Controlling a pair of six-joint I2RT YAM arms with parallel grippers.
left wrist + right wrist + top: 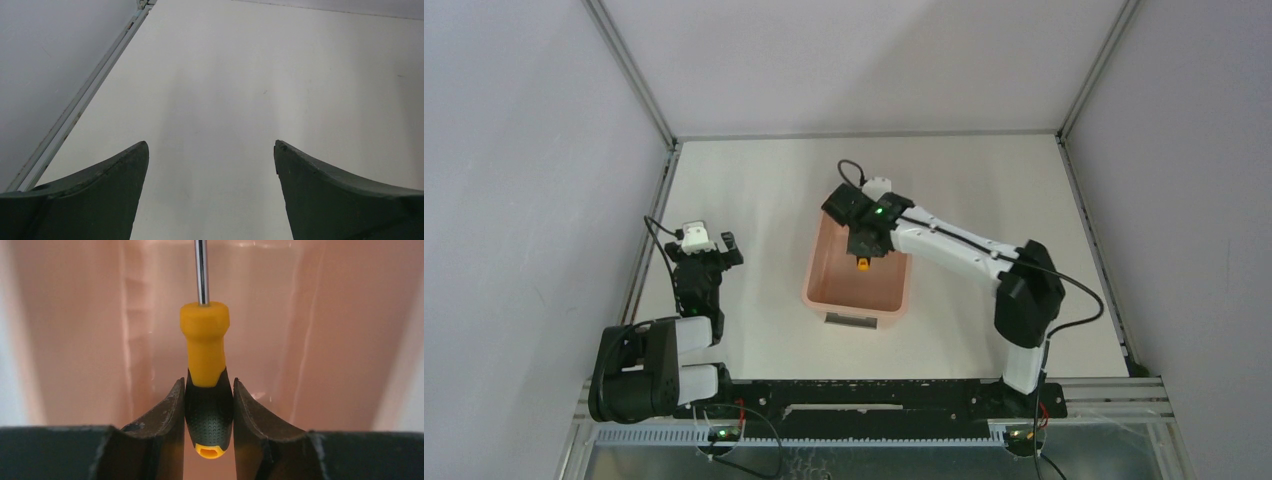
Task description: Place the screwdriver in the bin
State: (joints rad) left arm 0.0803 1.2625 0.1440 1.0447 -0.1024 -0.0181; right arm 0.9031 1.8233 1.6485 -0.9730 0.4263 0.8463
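White flat bench [964, 170] carries the pale pink rectangular plastic bin [844, 290] near its centre. Right claw [207, 385] hangs over the bin's interior, clamped on the black grip of the small orange-and-black-handled screwdriver [204, 340] (thin metal shaft pointing away from the wrist). Left claw [210, 145] is spread wide above bare bench, well apart from the bin.

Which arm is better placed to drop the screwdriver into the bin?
Right. The right gripper holds the screwdriver over the bin. The left gripper is open, empty, off to the side.
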